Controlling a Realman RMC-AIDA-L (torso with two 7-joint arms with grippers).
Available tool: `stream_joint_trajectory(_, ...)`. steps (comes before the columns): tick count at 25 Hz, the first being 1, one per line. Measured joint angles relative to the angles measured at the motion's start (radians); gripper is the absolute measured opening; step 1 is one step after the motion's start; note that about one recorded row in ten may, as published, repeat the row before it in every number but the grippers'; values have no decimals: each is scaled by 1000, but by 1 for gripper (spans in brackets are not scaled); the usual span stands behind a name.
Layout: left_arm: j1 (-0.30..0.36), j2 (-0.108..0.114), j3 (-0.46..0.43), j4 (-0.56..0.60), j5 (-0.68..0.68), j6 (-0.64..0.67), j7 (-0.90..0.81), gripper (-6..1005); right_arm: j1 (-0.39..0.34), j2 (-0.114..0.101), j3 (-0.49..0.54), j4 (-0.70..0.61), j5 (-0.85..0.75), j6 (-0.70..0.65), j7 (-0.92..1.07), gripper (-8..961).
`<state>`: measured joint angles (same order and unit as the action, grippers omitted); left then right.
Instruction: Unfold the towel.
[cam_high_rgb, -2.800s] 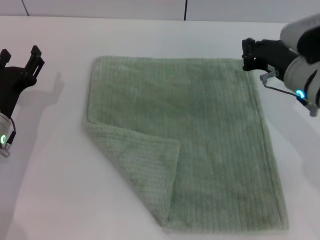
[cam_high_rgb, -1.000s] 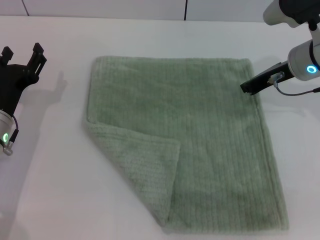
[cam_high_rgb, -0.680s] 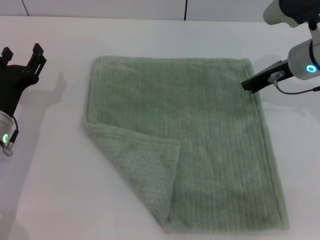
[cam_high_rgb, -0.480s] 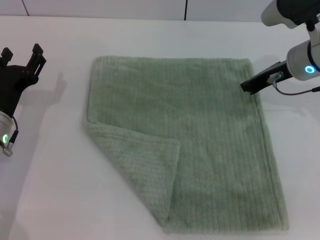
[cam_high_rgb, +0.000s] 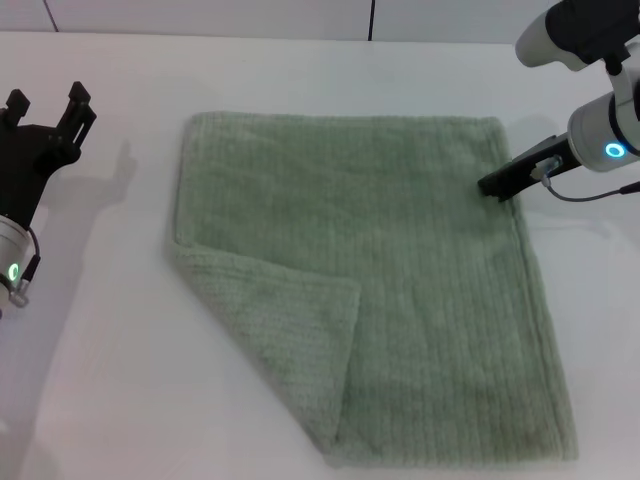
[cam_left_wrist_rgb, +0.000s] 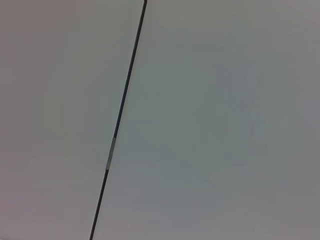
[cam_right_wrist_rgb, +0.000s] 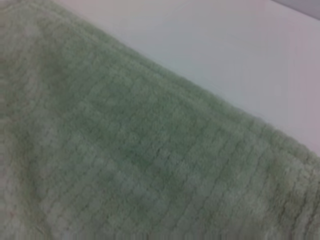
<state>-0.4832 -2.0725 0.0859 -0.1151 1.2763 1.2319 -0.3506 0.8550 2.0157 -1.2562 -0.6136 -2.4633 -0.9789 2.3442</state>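
The pale sage-green towel (cam_high_rgb: 400, 240) lies flat on the white table (cam_high_rgb: 110, 350). Its near left corner (cam_high_rgb: 290, 320) is folded over onto it, fuzzy underside up. My right gripper (cam_high_rgb: 497, 185) is low at the towel's right edge, near the far right corner, its dark tip at the hem. The right wrist view shows the towel (cam_right_wrist_rgb: 125, 150) close up, with its edge against bare table. My left gripper (cam_high_rgb: 45, 100) hangs open and empty at the far left, well clear of the towel.
A dark seam (cam_high_rgb: 371, 20) runs through the white wall behind the table. The left wrist view shows only a white surface with a dark seam (cam_left_wrist_rgb: 120, 120). Bare table lies on the left, right and far sides of the towel.
My right gripper has swung from pointing left above the far right corner to reaching down at the towel's right edge, and has edged lower and closer to the hem. The towel and left arm are unmoved.
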Motion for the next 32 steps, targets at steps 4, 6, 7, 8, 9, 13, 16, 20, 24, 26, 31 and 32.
stream_joint_trajectory(4, -1, 0, 0, 0, 2, 0, 0, 802, 5, 0, 0, 12, 0, 0, 0, -2)
stream_joint_trajectory(6, -2, 0, 1, 0, 5, 0, -1, 802, 8, -1, 0, 19, 0, 1, 0, -2)
stream_joint_trajectory(7, -2, 0, 3, 0, 5, 0, -1, 802, 10, -1, 0, 24, -1, 1, -1, -2)
stream_joint_trajectory(8, -3, 0, 4, 0, 8, 0, -2, 802, 12, -1, 0, 29, -2, 2, -1, -1)
stream_joint_trajectory(9, -3, 0, 6, -1, 11, 2, -4, 802, 13, -2, 0, 32, -3, 2, -1, -1)
stream_joint_trajectory(13, -3, 6, 9, 4, 94, 31, -80, 802, 14, -4, 0, 35, -4, 2, -2, -1)
stream_joint_trajectory(16, -6, 11, 10, 57, 250, 86, -222, 802, 14, -8, 1, 39, -1, 2, -2, -1)
stream_joint_trajectory(20, -28, 12, 51, 196, 465, 179, -469, 801, 13, -9, 1, 40, 1, 2, -2, -1)
stream_joint_trajectory(24, -51, 11, 199, 333, 536, 273, -679, 801, 14, -9, 1, 40, 1, 2, -2, -1)
stream_joint_trajectory(26, -56, 9, 289, 402, 538, 316, -770, 801, 15, -9, 1, 40, 1, 2, -2, -2)
stream_joint_trajectory(31, -59, 9, 579, 603, 540, 366, -1011, 801, 19, -10, 2, 40, 1, 1, -2, -2)
stream_joint_trajectory(32, -59, 9, 579, 603, 540, 366, -1011, 801, 21, -10, 3, 42, 1, 0, -2, -2)
